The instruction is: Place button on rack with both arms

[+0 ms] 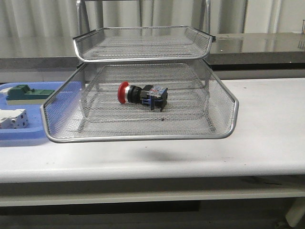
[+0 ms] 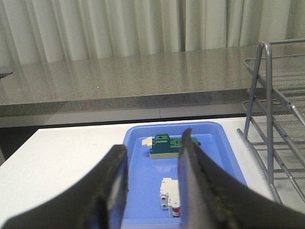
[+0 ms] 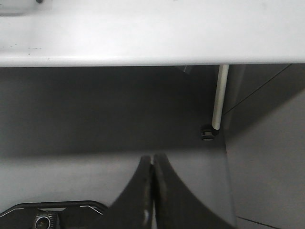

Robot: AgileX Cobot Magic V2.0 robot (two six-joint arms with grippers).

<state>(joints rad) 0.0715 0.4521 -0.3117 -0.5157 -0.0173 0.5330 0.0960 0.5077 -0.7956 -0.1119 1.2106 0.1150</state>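
From the front the button (image 1: 142, 94) already lies on its side in the rack's (image 1: 138, 136) pulled-out tray, so placing looks done, while the left end effector (image 2: 152, 183) hovers parted and empty over the blue tray (image 2: 224, 157), and the right end effector (image 3: 152, 191) hangs closed, empty, past the table's edge.

A robot test bench in a lab or workshop-like room: a plain white table (image 1: 267, 124) fills the lower half of the frame, backed by a grey stone-look counter (image 1: 267, 45) and pale pleated curtains (image 2: 119, 24) across the top. At left, a blue tray (image 2: 224, 157) holds small electrical parts, beside a wire-mesh rack (image 1: 143, 86).
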